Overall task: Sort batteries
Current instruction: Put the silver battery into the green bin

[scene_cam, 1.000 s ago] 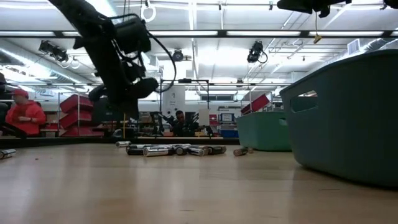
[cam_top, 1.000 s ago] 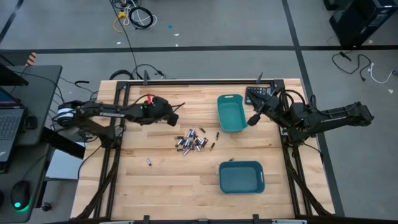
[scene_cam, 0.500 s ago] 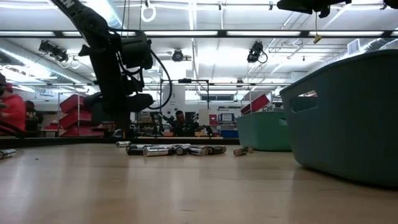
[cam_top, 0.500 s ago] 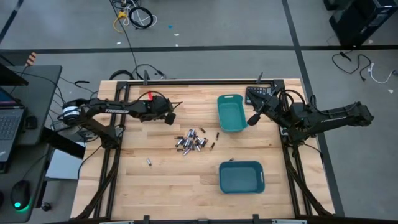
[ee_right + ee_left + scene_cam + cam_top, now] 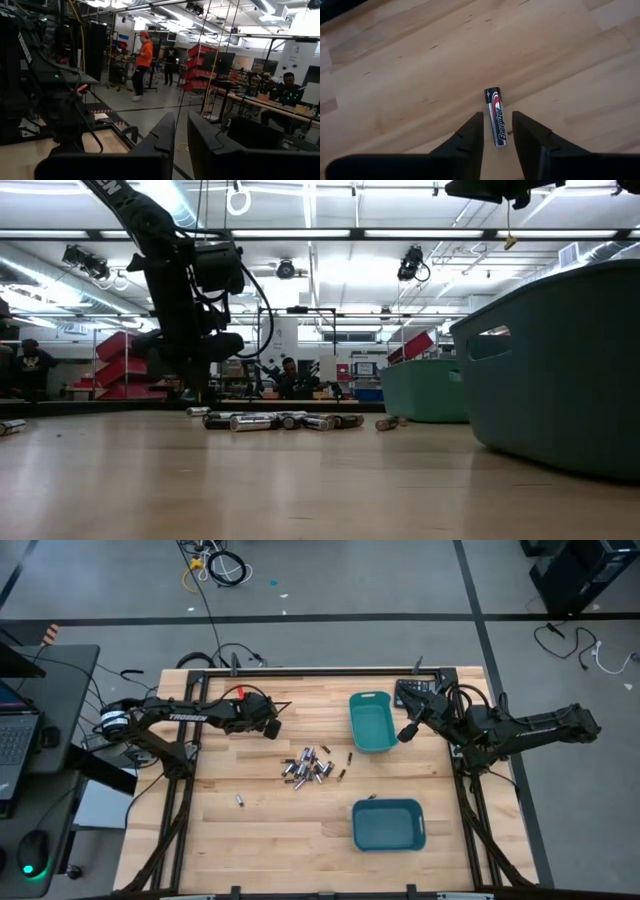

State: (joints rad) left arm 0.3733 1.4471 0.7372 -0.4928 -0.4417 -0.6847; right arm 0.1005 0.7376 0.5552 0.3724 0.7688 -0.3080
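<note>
- My left gripper point(image 5: 497, 131), fingers spread, straddles one battery point(image 5: 496, 116) lying on the table point(image 5: 410, 60).
- My right gripper point(image 5: 181, 131) waits near the far bin point(image 5: 372, 722), fingers narrowly parted, empty.

High view straight down, low view level across table point(image 5: 260, 830), both sharing battery pile point(image 5: 306, 767), left wrist view close, right wrist view out across the room.

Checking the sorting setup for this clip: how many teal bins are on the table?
2. One teal bin sits toward the table's far edge, next to the right arm's end effector. The other bin is nearer the front edge, right of centre. None seems hidden.
</note>
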